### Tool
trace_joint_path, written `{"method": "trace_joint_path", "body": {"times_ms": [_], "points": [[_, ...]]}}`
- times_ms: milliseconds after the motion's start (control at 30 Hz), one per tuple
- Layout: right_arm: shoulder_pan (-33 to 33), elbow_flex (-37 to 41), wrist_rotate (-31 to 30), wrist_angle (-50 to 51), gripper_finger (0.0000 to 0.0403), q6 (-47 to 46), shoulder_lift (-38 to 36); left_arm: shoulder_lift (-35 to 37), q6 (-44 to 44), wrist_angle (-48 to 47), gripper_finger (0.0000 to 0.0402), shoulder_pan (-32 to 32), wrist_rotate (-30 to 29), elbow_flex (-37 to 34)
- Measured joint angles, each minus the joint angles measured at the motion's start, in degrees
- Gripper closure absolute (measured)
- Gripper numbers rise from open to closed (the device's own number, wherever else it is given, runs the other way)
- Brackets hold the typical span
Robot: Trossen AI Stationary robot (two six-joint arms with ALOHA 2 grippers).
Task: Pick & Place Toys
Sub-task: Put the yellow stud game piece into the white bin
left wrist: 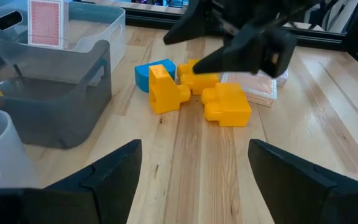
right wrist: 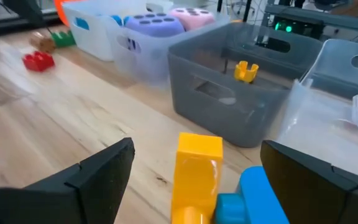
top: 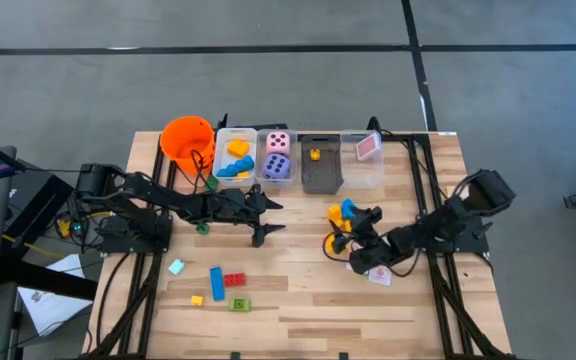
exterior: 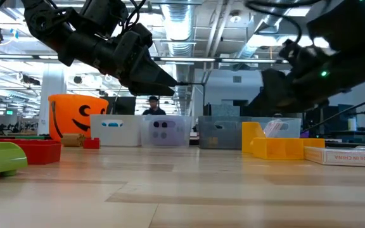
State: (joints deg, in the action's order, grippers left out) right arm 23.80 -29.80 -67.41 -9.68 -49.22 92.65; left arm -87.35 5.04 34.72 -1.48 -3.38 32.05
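Right gripper (top: 356,222) jaws spread, nothing held, hovering over the yellow blocks (left wrist: 219,99) and blue block (left wrist: 146,73) on the table's right side, a pink-white card pack (top: 379,275) near it. Left gripper (top: 268,218) also open and empty, mid-table in front of the bins. Pink die (top: 279,143) and purple die (top: 278,166) share one clear bin (top: 266,180); grey bin (right wrist: 191,99) holds a small yellow piece (right wrist: 247,70). Loose blue, red, green, yellow blocks (top: 223,285) lie front-left; orange bucket (top: 180,138) at back left.
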Motion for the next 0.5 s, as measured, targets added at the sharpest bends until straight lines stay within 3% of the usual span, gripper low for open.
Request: {"method": "trace_joint_path", "body": {"times_ms": [167, 500], "points": [[-2.5, -2.06, 0.7, -0.48, 0.0057, 0.21, 3.4, 0.0, -0.02, -0.01, 0.0114, 0.0, 0.17, 0.0], [-7.1, -2.9, 9.36, -2.77, 0.0057, -1.78, 9.33, 0.0, -0.02, -0.04, 0.0114, 0.0, 0.13, 0.0]]}}
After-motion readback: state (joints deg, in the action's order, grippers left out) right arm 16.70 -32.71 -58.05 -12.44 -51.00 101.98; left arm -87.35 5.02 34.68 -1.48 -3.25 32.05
